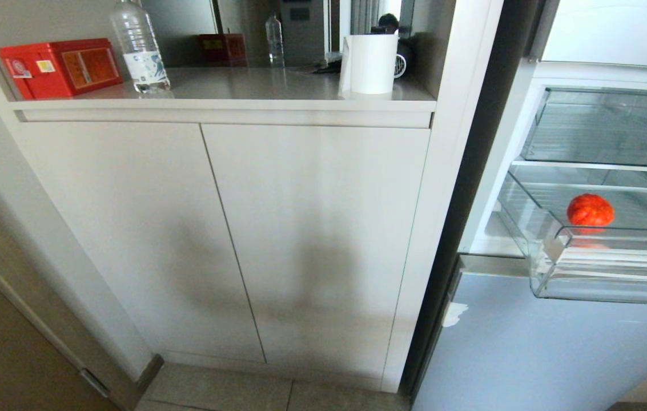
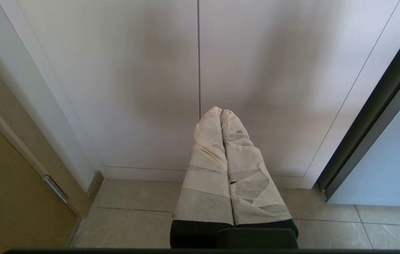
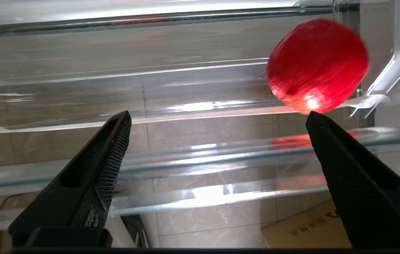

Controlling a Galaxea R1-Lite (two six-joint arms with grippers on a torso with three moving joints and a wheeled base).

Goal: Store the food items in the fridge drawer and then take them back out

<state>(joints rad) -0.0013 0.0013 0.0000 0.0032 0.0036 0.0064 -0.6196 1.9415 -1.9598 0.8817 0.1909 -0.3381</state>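
One food item, a lumpy orange-red ball, lies in the fridge drawer, a clear shallow drawer pulled out of the open fridge at the right. In the right wrist view the ball sits on the drawer's floor, just beyond one black fingertip. My right gripper is open wide and holds nothing, hovering at the drawer's front lip. My left gripper, its fingers wrapped in white tape, is shut and empty, parked low and facing the cabinet doors.
A second clear compartment sits above the drawer. Left of the fridge stands a cabinet whose counter carries a red box, a water bottle and a white roll. A cardboard box lies on the tiled floor.
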